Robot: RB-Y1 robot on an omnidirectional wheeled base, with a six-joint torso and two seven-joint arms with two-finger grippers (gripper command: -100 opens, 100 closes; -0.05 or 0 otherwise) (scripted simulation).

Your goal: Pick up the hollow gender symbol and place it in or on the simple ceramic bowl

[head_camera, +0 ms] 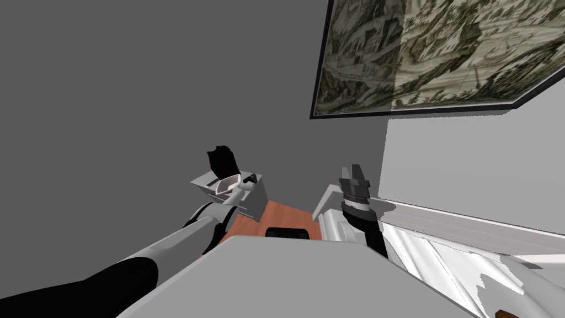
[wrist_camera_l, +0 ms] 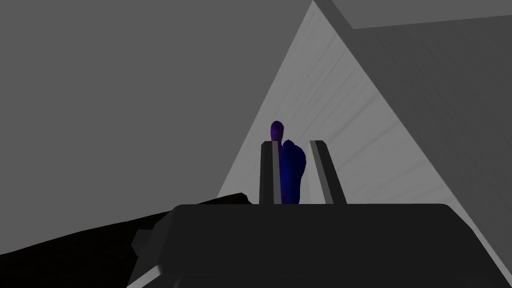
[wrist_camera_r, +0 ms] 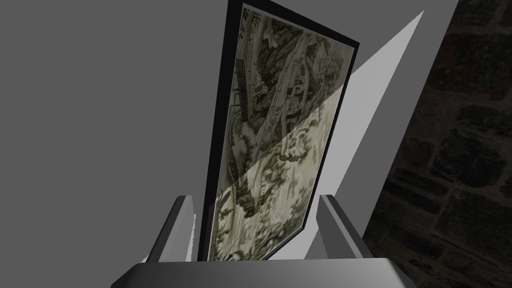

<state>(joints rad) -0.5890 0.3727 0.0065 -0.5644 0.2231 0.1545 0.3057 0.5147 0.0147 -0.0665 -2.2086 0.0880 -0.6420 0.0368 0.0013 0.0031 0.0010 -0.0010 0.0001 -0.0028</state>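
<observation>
One purple symbol (wrist_camera_l: 292,175) | held in left pincer (wrist_camera_l: 294,143) | right pincer (wrist_camera_r: 255,197) spread

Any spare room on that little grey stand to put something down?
The white bowl and a black shape crowd the grey stand; a bare strip lies left of the bowl. The left gripper, holding a purple piece, hangs right of it.

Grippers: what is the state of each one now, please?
Left gripper: closed, holding the symbol.
Right gripper: open, holding nothing.
</observation>
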